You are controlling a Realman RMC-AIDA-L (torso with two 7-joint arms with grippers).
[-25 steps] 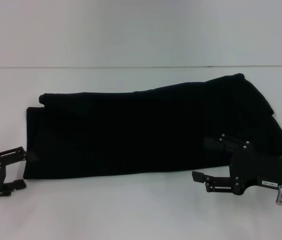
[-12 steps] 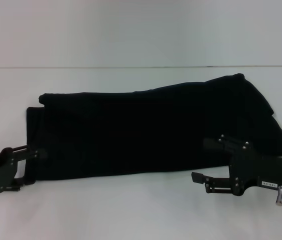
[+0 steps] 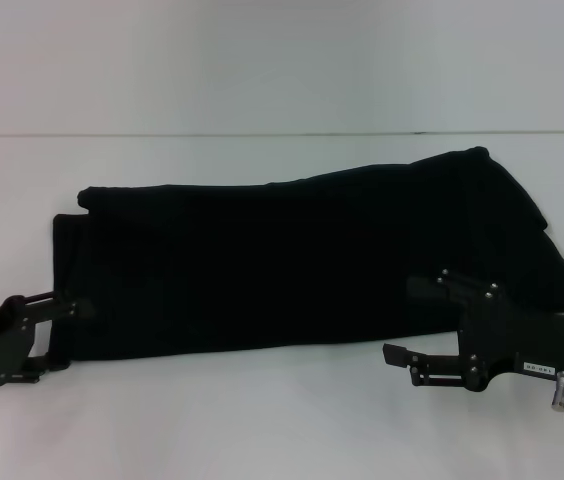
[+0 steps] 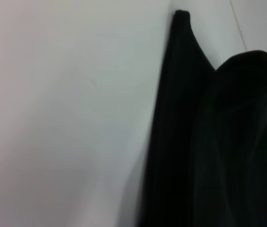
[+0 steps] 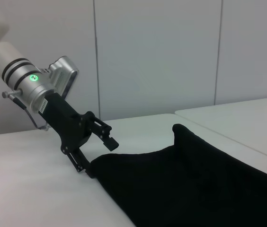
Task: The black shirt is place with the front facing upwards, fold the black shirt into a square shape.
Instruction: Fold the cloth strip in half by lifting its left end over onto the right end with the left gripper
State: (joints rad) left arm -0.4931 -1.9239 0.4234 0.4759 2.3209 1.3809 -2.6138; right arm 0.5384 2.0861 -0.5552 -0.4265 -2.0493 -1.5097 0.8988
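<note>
Straddling the near left corner of the black shirt (image 3: pixel 292 260) with parted fingers, left gripper (image 3: pixel 50 335); right gripper (image 3: pixel 417 325) spread at the near right hem. Lying mid-tabletop (image 3: pixel 262 420) as a long band. Risk: pinching one layer only, spoiling the fold.

Head view: above, facing forward-down, whole black cloth shirt (image 3: pixel 302 260). Left wrist view: close against shirt edge. Right wrist view: low, facing across shirt; shared by all.
</note>
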